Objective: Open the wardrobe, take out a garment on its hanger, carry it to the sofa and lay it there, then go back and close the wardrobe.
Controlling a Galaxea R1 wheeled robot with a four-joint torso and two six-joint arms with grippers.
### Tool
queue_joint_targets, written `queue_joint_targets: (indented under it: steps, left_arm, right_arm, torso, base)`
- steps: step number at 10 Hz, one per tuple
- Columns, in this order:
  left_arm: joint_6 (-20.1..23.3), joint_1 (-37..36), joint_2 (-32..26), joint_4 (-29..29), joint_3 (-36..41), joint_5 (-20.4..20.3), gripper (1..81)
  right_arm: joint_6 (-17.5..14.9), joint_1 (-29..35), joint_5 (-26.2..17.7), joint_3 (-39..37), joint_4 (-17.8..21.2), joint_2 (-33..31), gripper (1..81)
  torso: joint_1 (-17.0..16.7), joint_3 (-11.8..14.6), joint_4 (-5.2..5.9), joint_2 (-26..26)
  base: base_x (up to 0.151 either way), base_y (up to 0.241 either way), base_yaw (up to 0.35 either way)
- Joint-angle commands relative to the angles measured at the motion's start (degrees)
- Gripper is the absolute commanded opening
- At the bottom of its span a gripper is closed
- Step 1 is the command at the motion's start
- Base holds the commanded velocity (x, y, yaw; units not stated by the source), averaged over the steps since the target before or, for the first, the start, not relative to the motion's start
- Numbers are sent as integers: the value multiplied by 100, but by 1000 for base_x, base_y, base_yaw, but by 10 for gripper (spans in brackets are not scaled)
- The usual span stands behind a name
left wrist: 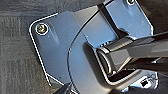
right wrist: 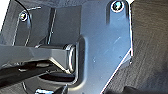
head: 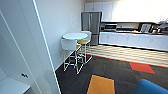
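Note:
The white wardrobe (head: 37,50) stands tall at the left of the head view, very close. Its white inside shows at the lower left, with a small black hook (head: 24,75) and a white shelf (head: 11,86). A corner of the bright blue sofa (head: 150,88) rises at the bottom right. The garment and its hanger are hidden. Both wrist views look down past the robot's own dark plate and bar onto dark grey carpet (left wrist: 15,50) (right wrist: 150,50).
A round white table (head: 75,36) with white chairs (head: 69,45) and a yellow-seated one (head: 83,41) stands by the wall ahead. Beyond are a steel fridge (head: 91,25) and a white kitchen counter (head: 132,38). Dark carpet with an orange tile (head: 101,85) lies between.

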Motion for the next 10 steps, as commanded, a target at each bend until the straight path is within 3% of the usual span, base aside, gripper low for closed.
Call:
queue_joint_targets:
  steps: [1, 10]
  left_arm:
    - [34, -204, 11, 44, -20, 245, 811]
    - [25, -248, 64, 53, -20, 245, 811]
  right_arm:
    - [0, 153, -301, 5, 7, 1, 811]
    - [35, 145, -310, 5, 25, 27, 811]
  torso:
    - [5, 0, 0, 0]
    - [5, 0, 0, 0]
  base:
    - [0, 0, 272]
    - [0, 0, 294]
